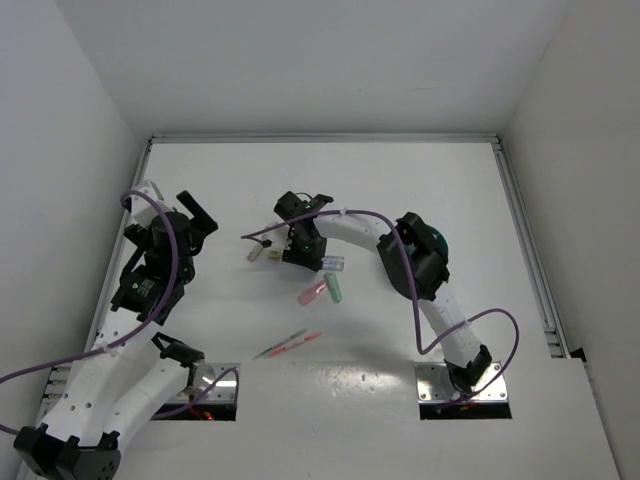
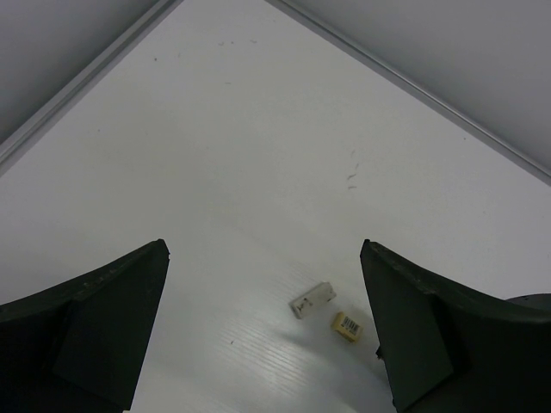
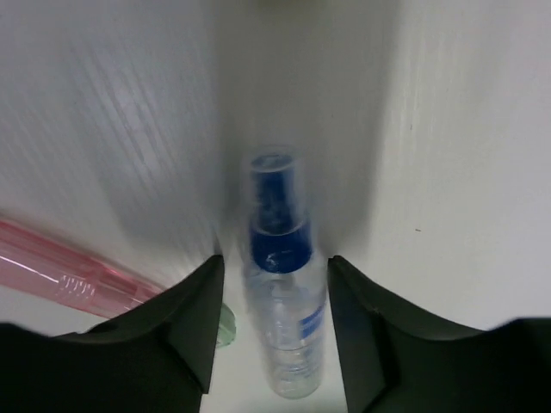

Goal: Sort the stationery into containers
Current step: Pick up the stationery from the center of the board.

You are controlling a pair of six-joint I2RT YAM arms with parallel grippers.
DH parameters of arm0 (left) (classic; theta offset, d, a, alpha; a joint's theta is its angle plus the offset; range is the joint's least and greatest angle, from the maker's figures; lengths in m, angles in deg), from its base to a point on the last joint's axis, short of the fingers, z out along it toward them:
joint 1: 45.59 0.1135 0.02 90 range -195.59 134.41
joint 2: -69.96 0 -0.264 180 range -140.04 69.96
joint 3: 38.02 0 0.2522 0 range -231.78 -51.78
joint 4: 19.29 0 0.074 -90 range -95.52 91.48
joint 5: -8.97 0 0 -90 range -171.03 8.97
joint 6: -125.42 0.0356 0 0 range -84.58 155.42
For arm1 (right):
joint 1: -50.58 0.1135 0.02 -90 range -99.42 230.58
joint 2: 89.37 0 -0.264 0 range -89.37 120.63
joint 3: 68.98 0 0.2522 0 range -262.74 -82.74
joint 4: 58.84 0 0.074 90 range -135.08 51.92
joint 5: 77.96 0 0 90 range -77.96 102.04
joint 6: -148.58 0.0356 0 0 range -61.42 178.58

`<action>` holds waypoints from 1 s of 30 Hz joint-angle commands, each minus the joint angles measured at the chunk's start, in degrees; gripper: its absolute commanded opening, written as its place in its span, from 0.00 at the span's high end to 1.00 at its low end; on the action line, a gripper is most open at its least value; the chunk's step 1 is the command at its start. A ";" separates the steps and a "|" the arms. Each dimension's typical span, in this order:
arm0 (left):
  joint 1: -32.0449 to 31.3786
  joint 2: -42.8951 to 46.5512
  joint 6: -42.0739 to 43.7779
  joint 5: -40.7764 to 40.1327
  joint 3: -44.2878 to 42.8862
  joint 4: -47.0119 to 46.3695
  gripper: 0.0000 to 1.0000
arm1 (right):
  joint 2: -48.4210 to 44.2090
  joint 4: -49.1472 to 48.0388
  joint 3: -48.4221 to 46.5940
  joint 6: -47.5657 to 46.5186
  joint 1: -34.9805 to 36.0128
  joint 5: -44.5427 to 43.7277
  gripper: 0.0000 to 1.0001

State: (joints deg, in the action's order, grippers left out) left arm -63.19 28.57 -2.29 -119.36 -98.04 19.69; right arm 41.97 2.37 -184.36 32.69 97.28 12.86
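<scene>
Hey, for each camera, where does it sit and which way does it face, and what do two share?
Top external: above and behind the robot, looking down at the table, left arm and right arm in view.
Left wrist: on the left arm, facing a table corner, open left gripper framing it.
Right wrist: low over the table, right gripper straddling the clear tube.
Shared: top and left wrist both show the small blocks.

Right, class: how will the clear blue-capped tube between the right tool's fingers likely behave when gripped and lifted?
The clear tube looks round and lies on its side, so a nudge would probably roll it. Its smooth glossy plastic may slip in the right tool. It looks see-through and slim, so likely light.
</scene>
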 commanded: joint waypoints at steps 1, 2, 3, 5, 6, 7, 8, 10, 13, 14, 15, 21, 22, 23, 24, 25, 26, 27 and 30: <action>0.55 0.69 0.89 0.27 -0.06 -1.13 0.00 | 1.01 -0.16 -1.56 -0.65 0.41 -1.17 0.55; 0.55 0.69 0.89 0.27 -0.06 -1.13 0.00 | 1.01 -0.16 -1.56 -0.65 0.41 -1.17 0.60; 0.55 1.21 0.89 0.27 -0.06 -1.13 0.00 | 1.01 -0.16 -1.56 -0.65 0.41 -1.17 0.70; 0.55 1.22 0.89 0.27 -0.06 -1.13 0.00 | 0.40 -0.16 -1.56 -0.65 0.41 -1.17 0.79; 0.55 1.22 0.89 0.88 -0.06 -1.13 0.00 | -0.30 -0.16 -1.56 -0.65 0.41 -1.17 0.83; 0.55 1.22 0.89 0.88 -0.06 -1.13 0.00 | -1.09 -0.68 -1.56 -0.65 0.41 -0.56 0.86; 0.55 1.22 0.89 0.88 -0.06 -1.13 0.00 | -3.27 -0.68 -1.56 0.56 0.41 -0.56 0.94; 0.55 1.84 0.89 0.88 -0.06 -1.13 0.00 | -6.00 -3.48 -1.56 1.89 0.41 -0.56 1.00; 0.55 1.84 0.89 1.59 -0.06 -1.13 0.00 | -13.71 -10.05 1.85 6.19 -0.91 -4.23 1.00; 0.55 2.36 0.89 2.11 -0.06 -1.13 0.00 | -16.27 -12.87 3.61 7.07 -1.69 -5.90 1.00; 0.55 2.36 0.89 2.12 -0.06 -1.13 0.00 | -19.00 -15.77 5.63 7.60 -2.31 -7.57 1.00; 0.55 3.94 1.42 4.92 0.47 -1.66 0.00 | -36.76 -37.57 22.23 11.73 -4.68 -26.87 1.00; 0.55 3.94 1.42 4.93 0.47 -1.66 0.00 | -38.52 -39.86 24.17 12.26 -4.69 -28.31 1.00; 0.55 3.94 1.42 5.71 0.47 -2.18 0.00 | -40.36 -44.67 26.37 12.27 -5.38 -29.55 1.00; 0.55 4.47 1.42 5.72 0.47 -2.18 0.00 | -44.47 -47.59 31.17 12.27 -5.39 -32.00 1.00; 0.55 4.47 1.42 6.33 0.47 -2.18 0.00 | -46.60 -50.23 33.49 11.74 -6.95 -32.89 1.00; 0.55 5.08 1.42 7.03 0.99 -2.18 0.00 | -48.54 -55.04 35.60 11.74 -7.58 -34.99 1.00; 0.55 5.09 1.42 7.04 1.00 -2.71 0.00 | -50.47 -57.35 39.19 11.04 -8.28 -35.53 1.00; 0.55 5.09 1.42 8.17 1.00 -2.71 0.00 | -57.94 -65.59 46.39 10.08 -12.15 -35.54 1.00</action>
State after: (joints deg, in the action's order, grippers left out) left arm -63.15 33.05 -1.66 -113.15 -97.23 19.16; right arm -11.05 -48.80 -143.60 43.12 87.75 -17.69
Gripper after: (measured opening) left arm 0.995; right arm 0.349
